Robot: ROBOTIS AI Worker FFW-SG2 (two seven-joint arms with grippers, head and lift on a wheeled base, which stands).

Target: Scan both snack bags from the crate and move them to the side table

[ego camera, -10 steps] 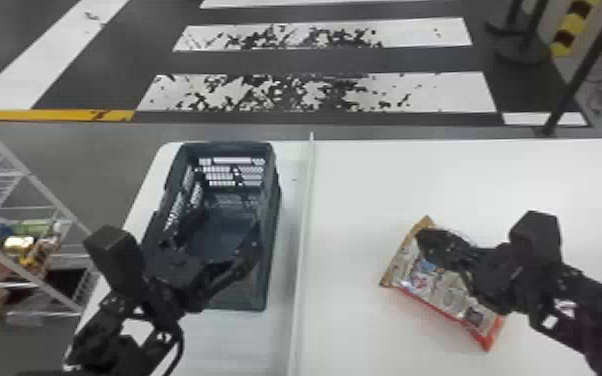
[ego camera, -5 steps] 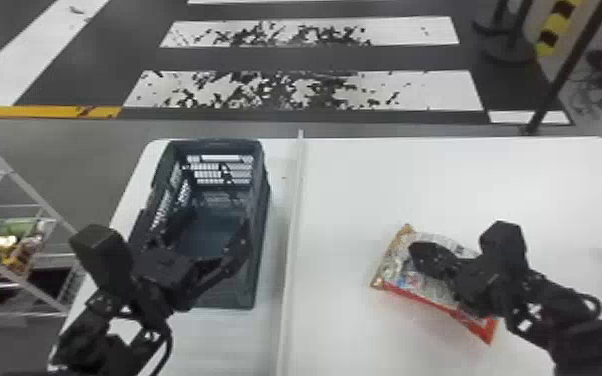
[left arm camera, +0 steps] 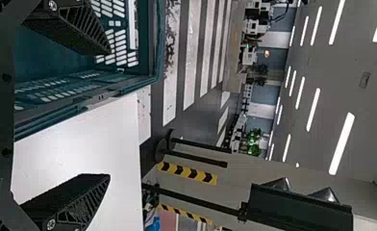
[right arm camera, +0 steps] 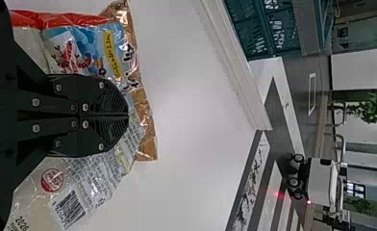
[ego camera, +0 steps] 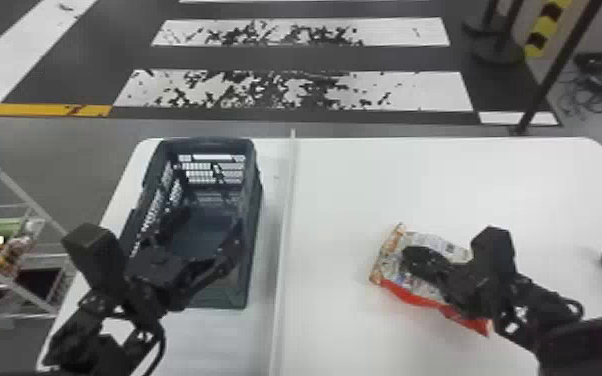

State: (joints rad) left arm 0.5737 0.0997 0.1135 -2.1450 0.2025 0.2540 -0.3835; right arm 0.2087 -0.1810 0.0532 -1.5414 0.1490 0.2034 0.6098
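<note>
Left end effector [ego camera: 209, 227], empty with its fingers spread wide, hangs over the dark crate [ego camera: 253, 215]. Farther right, over the white counter [ego camera: 345, 200], is a snack bag [ego camera: 389, 260], pinched between the right end effector's [ego camera: 410, 257] closed fingers.

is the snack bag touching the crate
Apart. The head view shows the snack bag right of the white divider and the crate left of it, with a stretch of tabletop between them.
</note>
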